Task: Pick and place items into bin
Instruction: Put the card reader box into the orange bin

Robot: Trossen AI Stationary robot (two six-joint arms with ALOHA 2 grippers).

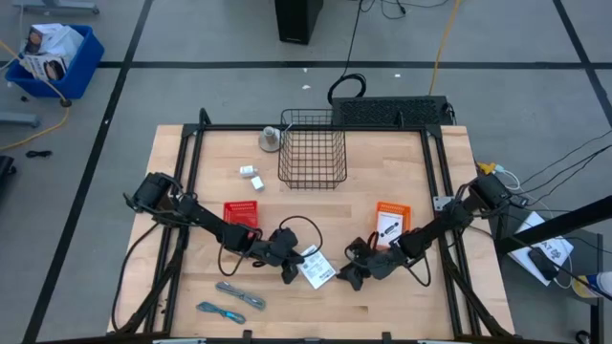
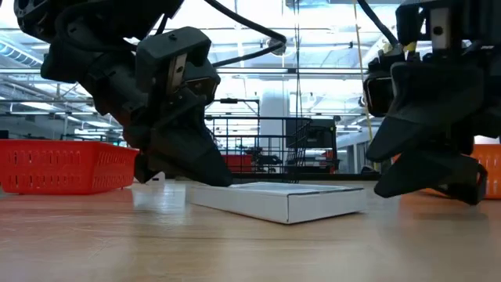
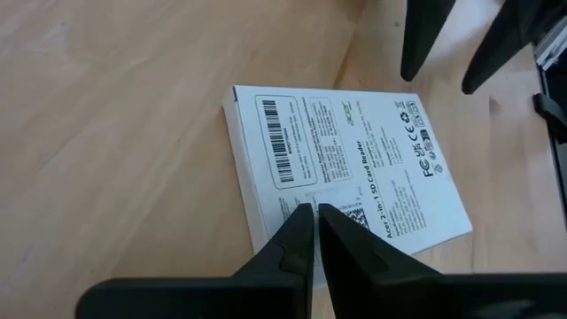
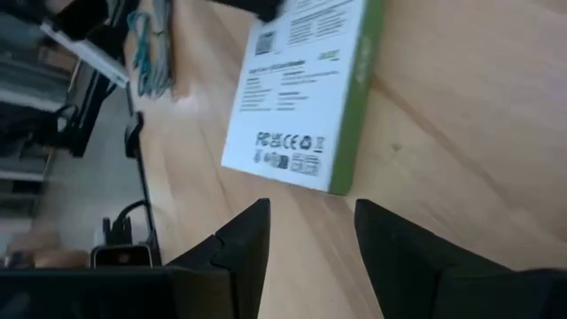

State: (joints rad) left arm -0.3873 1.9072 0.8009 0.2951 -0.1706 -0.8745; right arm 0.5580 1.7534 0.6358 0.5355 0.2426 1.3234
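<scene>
Wooden table (image 1: 191, 287): left end effector (image 3: 312, 213) pressed together on white box (image 3: 354, 159); right end effector (image 4: 310, 213) spread.

packet (image 1: 315, 268) on table (image 1: 402, 306) between both grippers, wire basket (image 1: 313, 148) well behind

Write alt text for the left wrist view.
A flat white printed box lies on the wooden table, barcode and small print facing up. The left gripper, fingers shut, points down at its near edge, while the right gripper's two dark fingertips stand just beyond the box.
</scene>
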